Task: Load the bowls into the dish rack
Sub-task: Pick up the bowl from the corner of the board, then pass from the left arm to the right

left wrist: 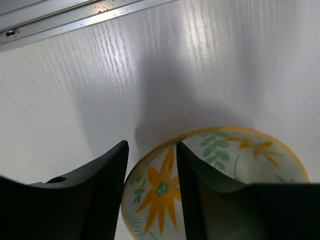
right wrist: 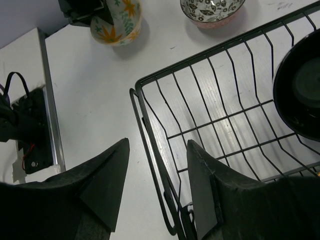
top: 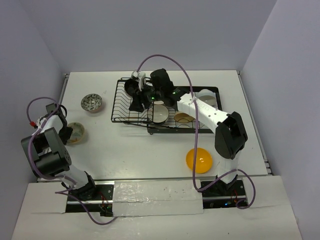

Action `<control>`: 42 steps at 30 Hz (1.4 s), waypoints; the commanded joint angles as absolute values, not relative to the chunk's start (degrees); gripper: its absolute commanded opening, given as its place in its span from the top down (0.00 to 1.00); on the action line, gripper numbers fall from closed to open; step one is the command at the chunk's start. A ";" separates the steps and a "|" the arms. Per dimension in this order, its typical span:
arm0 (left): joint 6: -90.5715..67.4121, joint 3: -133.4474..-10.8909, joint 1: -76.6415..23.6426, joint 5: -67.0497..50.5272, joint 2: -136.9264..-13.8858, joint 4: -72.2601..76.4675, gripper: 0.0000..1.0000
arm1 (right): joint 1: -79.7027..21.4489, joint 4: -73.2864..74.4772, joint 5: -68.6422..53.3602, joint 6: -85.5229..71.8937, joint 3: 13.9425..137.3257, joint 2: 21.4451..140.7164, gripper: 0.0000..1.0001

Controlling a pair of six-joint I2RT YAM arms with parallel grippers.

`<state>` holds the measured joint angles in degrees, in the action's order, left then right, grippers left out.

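We judge floral bowl (left wrist: 160,195) rigid, slippery, breakable; take by rim. Left end effector (left wrist: 151,150) straddles rim, unclenched; right end effector (right wrist: 157,150) released, above dish rack (right wrist: 225,115).

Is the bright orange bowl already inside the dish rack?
No, the orange bowl sits on the table in front of the dish rack, apart from it.

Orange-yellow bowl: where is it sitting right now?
Top view: the orange-yellow bowl sits on the table at front right, beside the right arm, nearer than the dish rack and outside it.
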<state>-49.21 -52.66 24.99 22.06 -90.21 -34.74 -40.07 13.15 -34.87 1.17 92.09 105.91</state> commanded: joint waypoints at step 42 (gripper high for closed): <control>-33.75 -68.72 -0.26 24.79 -56.87 -43.76 1.00 | -38.40 10.98 -35.42 0.09 90.86 96.59 0.43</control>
<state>-37.19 -64.51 1.04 26.35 -58.30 -43.42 -37.21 10.72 -35.92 0.45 87.72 98.15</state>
